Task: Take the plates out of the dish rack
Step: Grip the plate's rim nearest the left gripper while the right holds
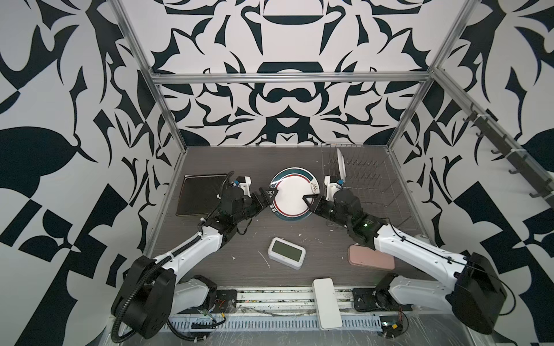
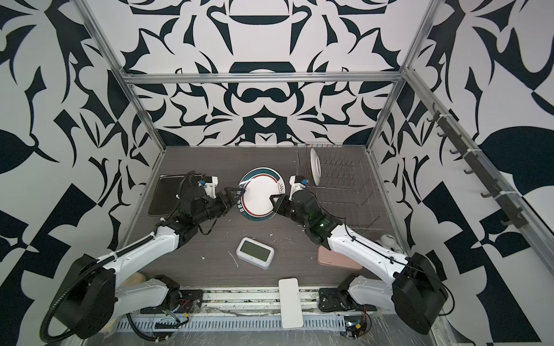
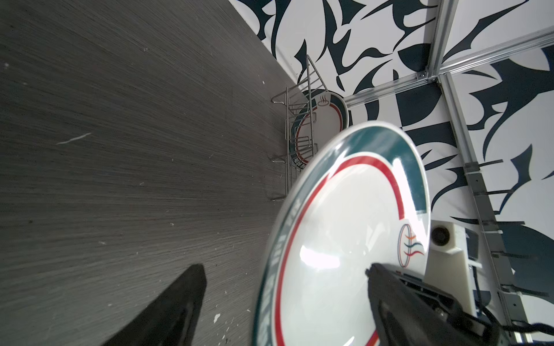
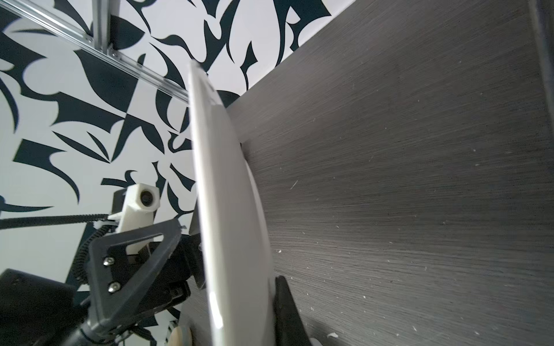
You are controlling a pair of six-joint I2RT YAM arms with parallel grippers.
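In both top views a round white plate (image 1: 295, 194) (image 2: 260, 197) with a teal rim band hangs tilted over the middle of the table. My right gripper (image 1: 307, 199) (image 2: 274, 199) is shut on its right edge; the right wrist view shows that plate (image 4: 227, 209) edge-on in the right gripper (image 4: 248, 314). My left gripper (image 1: 268, 197) (image 3: 284, 269) stands open, its fingers either side of the plate's (image 3: 344, 224) left rim. Another round plate (image 1: 341, 163) (image 3: 323, 119) stands upright in the dish rack (image 1: 368, 185) (image 3: 295, 125) at the back right. A dark square plate (image 1: 201, 194) lies flat at the left.
A white digital clock (image 1: 286, 252) lies at the front middle of the table and a pink case (image 1: 370, 259) at the front right, partly under the right arm. A white oblong block (image 1: 326, 302) sits on the front rail. Patterned walls and metal frame posts close in the table.
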